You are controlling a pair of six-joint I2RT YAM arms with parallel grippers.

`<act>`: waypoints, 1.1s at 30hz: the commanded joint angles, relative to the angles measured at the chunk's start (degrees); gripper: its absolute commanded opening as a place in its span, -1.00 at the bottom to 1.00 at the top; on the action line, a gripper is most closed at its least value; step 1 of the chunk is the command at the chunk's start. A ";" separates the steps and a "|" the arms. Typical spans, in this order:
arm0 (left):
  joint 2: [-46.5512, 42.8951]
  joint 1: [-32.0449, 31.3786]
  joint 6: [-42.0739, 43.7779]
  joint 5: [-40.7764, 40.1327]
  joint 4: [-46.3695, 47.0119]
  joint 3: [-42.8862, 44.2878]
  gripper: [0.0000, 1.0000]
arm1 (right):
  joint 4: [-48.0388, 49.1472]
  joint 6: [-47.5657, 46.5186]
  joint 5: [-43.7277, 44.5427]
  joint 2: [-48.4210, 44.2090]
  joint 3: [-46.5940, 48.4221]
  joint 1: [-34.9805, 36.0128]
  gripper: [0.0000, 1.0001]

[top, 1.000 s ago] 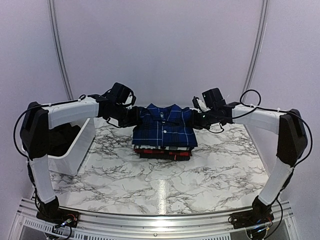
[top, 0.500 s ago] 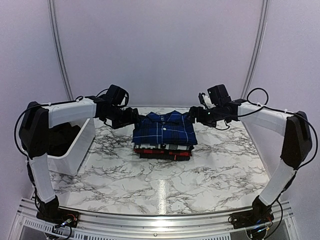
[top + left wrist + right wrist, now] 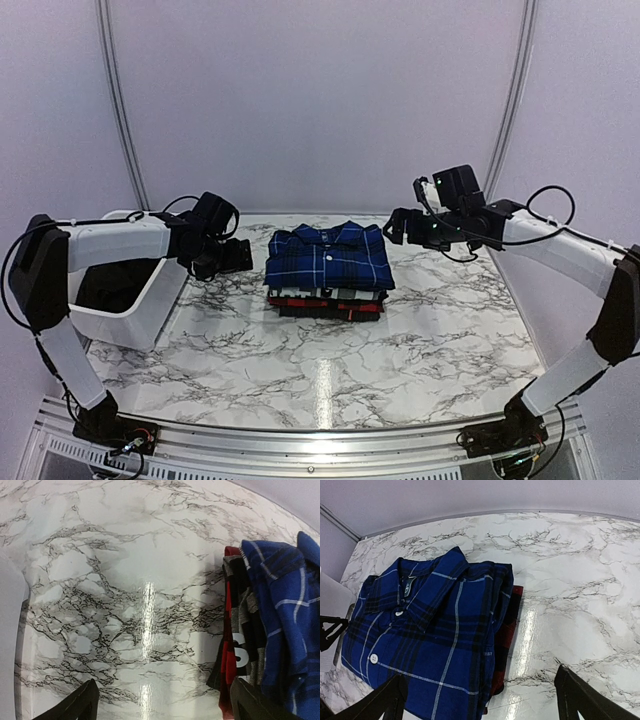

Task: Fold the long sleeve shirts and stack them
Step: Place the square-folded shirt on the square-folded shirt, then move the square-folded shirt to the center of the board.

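The long sleeve shirts lie folded in one stack at the table's centre. The royal blue plaid one (image 3: 328, 256) is on top, collar toward the back. A black-and-white check shirt (image 3: 345, 294) and a red-and-black one (image 3: 322, 304) lie under it. My left gripper (image 3: 232, 257) hovers left of the stack, open and holding nothing. In its wrist view the left gripper (image 3: 167, 707) has bare table between its fingers, with the stack's edge (image 3: 235, 645) to the right. My right gripper (image 3: 398, 228) hangs open to the right of the stack. The right gripper (image 3: 482, 700) looks down on the blue shirt (image 3: 425, 630).
A white plastic tub (image 3: 140, 300) stands at the left edge of the marble-patterned table (image 3: 330, 370), just behind my left arm. Curved pale walls close in the back and sides.
Both grippers have opened and let go of the blue shirt's top edge. The left has drawn back to the left, the right up and to the right. The blue shirt now lies flat on the stack.
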 commanded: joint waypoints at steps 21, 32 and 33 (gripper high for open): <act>23.51 -6.78 -6.48 -0.77 0.85 14.12 0.88 | -1.31 -2.87 3.29 -11.79 -4.00 1.27 0.97; 35.45 -12.10 -8.67 2.51 0.71 32.71 0.89 | -4.08 -5.38 3.88 -15.14 -3.58 0.95 0.97; 36.91 -12.82 -8.80 3.09 0.68 35.03 0.90 | -4.51 -5.50 3.91 -15.48 -3.55 0.95 0.97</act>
